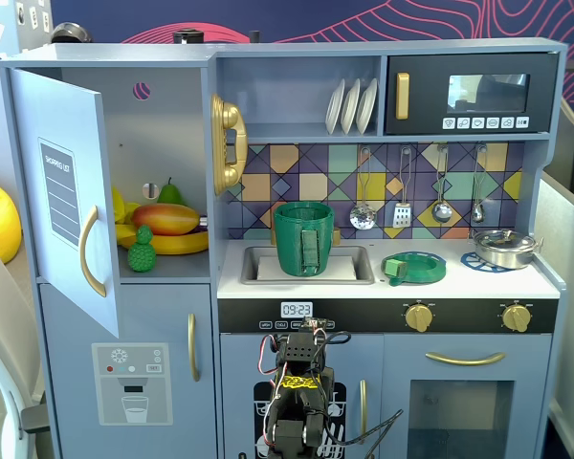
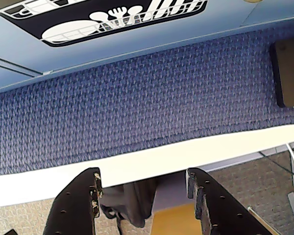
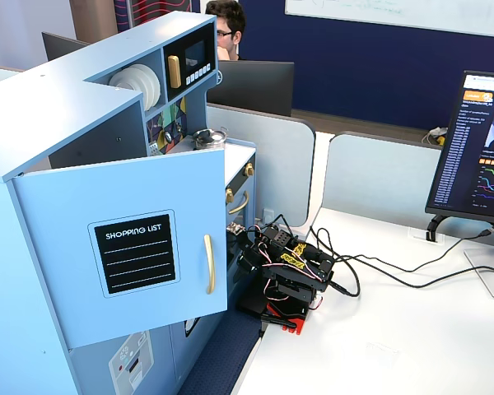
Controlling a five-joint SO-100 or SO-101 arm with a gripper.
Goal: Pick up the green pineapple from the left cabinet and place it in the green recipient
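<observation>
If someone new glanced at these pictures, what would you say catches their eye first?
Probably the left cabinet, its door swung open onto a shelf of fruit, with the green pineapple at the front edge. Next, the green recipient standing in the sink in the middle of the counter. The arm sits folded low in front of the kitchen, its gripper open and empty in the wrist view.
</observation>
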